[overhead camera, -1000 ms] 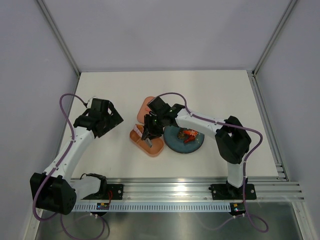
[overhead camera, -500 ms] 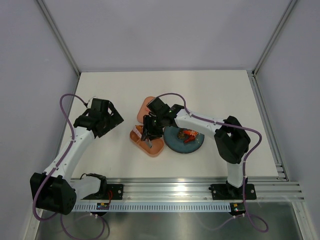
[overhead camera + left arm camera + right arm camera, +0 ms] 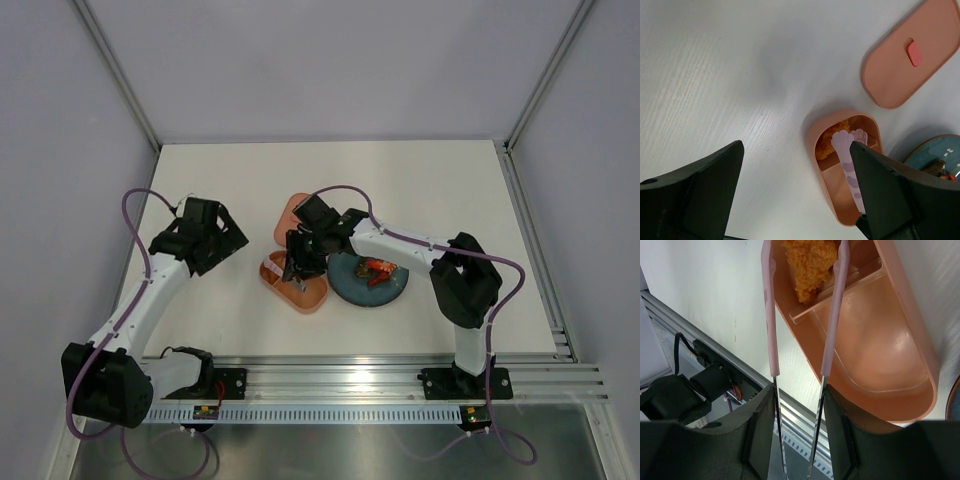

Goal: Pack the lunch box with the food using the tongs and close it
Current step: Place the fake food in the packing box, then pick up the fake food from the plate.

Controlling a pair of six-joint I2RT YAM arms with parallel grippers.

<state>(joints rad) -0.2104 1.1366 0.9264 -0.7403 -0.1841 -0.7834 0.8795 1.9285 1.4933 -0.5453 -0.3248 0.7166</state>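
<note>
The salmon-pink lunch box [image 3: 312,296] lies uncovered in front of its lid [image 3: 290,210]. My right gripper [image 3: 300,262] hangs over the box, shut on the tongs [image 3: 771,315]. The two pink arms of the tongs stand apart on either side of an orange food piece [image 3: 810,262], which rests in the far compartment of the box [image 3: 880,350]. The left wrist view shows the same piece [image 3: 831,142] beside the paw-shaped tong tips [image 3: 842,140]. More food [image 3: 378,270], red and orange, sits on the teal plate [image 3: 396,290]. My left gripper [image 3: 207,238] hovers open to the left of the box, holding nothing.
The lid [image 3: 910,55] lies flat with its red mark up, just behind the box. The teal plate sits just to the box's right. An aluminium rail [image 3: 400,385] runs along the near table edge, and grey walls enclose the other three sides.
My right gripper has stayed in place over the box with the tongs. The left arm has not moved.
</note>
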